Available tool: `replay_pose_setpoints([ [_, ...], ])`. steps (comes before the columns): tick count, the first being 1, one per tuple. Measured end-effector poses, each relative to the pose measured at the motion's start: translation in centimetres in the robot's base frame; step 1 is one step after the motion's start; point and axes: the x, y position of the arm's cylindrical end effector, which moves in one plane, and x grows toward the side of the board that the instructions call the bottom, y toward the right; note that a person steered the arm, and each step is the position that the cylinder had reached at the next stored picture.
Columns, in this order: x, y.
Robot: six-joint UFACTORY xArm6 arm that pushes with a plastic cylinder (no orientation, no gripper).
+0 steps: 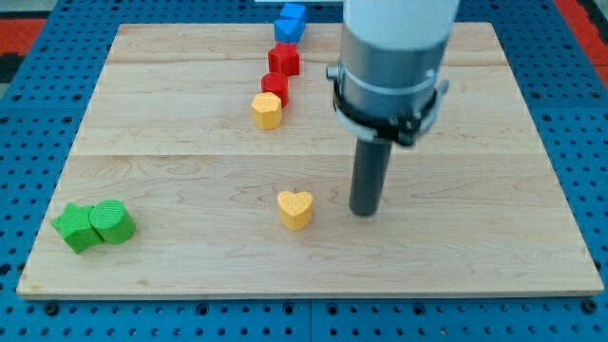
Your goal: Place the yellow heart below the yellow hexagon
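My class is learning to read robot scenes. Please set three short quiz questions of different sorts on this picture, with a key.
1. True or false: my tip touches the yellow heart.
2. Which block lies nearest the yellow hexagon? A) a red block B) a blue block C) a green block
3. Fill in: the two green blocks sit near the board's bottom ____ corner in the view.

Key: 1 false, it stands apart at the heart's right; 2 A; 3 left.
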Motion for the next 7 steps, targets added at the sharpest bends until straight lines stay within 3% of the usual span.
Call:
replay_pose_setpoints([
  [1,1.2,-3.4],
  [3,-3.0,-11.0],
  [7,-2.7,-10.0],
])
